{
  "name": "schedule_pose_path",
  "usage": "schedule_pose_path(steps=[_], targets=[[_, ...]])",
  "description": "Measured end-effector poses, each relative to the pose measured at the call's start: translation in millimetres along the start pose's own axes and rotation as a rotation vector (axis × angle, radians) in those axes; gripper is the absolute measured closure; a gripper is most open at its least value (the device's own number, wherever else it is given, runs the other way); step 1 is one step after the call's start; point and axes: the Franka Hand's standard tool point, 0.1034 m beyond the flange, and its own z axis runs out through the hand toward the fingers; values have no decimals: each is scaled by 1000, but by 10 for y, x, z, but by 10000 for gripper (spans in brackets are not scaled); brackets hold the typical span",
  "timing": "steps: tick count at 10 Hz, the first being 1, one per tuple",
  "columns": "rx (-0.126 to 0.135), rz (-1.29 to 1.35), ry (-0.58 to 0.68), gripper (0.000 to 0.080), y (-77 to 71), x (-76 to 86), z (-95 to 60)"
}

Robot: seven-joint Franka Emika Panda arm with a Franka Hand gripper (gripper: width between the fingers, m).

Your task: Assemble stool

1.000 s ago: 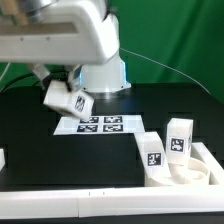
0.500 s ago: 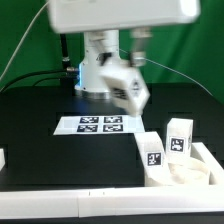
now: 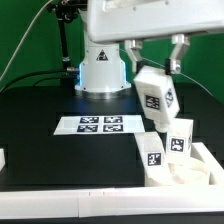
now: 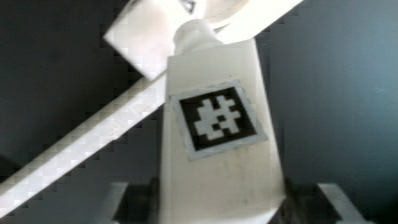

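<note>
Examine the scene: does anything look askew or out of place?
Only the leg in the gripper: it hangs tilted in mid-air, near the standing legs on the seat. Tilted like that, it probably is not lined up for a socket. Nothing looks spilled or damaged.

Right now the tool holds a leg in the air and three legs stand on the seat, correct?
No, the exterior view shows two on the seat: a near leg and a far leg. The tool does hold a third leg in the air.
</note>
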Motion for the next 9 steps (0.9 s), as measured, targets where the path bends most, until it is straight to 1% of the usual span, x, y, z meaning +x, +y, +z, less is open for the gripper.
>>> schedule_pose_path(steps=[1, 2, 3, 4, 7, 8, 9], targets=[[103, 55, 90, 479, -233, -194, -3], [166, 54, 126, 479, -392, -469, 56], [169, 68, 128, 479, -441, -574, 125], [157, 106, 117, 479, -457, -580, 135], [160, 83, 117, 479, -443, -566, 133], [158, 25, 141, 479, -346, -528, 150], [143, 4, 145, 479, -230, -529, 190]])
